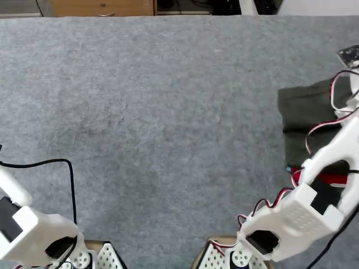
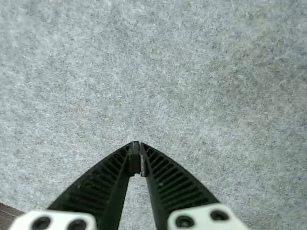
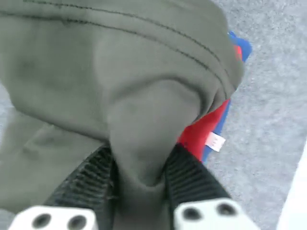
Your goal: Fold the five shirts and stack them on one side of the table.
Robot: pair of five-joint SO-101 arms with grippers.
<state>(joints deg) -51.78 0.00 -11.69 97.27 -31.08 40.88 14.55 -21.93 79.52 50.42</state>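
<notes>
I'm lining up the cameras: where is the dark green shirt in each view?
High view: dark green shirt at the right edge.
Right wrist view: a fold pinched in the right gripper, red cloth beneath.
Left wrist view: left gripper over grey mat.
Shared landmark: that grey mat.

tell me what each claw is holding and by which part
The right claw grips the olive-green shirt by a bunched-up fold of its fabric. The left claw is shut on nothing above the grey mat.
</notes>
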